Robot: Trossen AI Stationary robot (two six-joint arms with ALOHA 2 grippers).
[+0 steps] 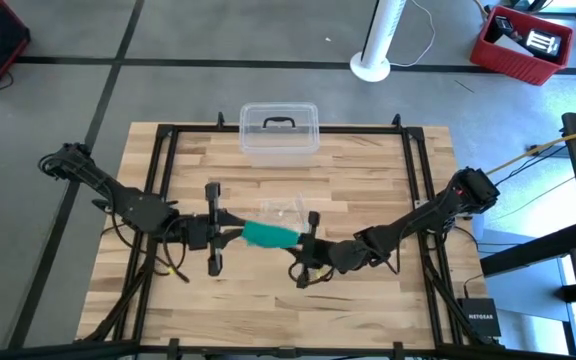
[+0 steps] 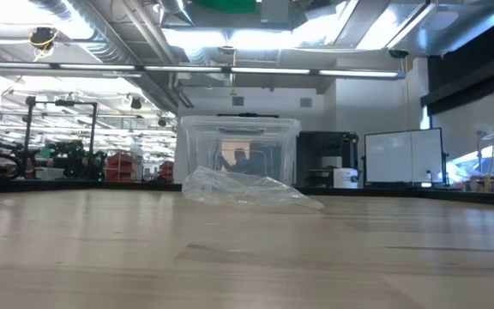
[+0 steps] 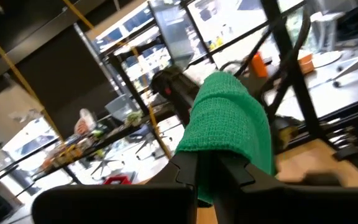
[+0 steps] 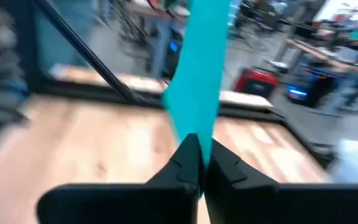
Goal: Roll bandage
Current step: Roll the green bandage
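Both my arms reach inward over the middle of the worktop (image 1: 368, 160), with the left gripper (image 1: 230, 231) and the right gripper (image 1: 306, 240) facing each other, each with jaws clenched on one end of the bandage (image 1: 268, 235). The teal bandage hangs between them above the wood. Behind it lie a clear wrapper (image 1: 283, 210) and a clear box (image 1: 279, 132) at the far edge; the near boards are bare.
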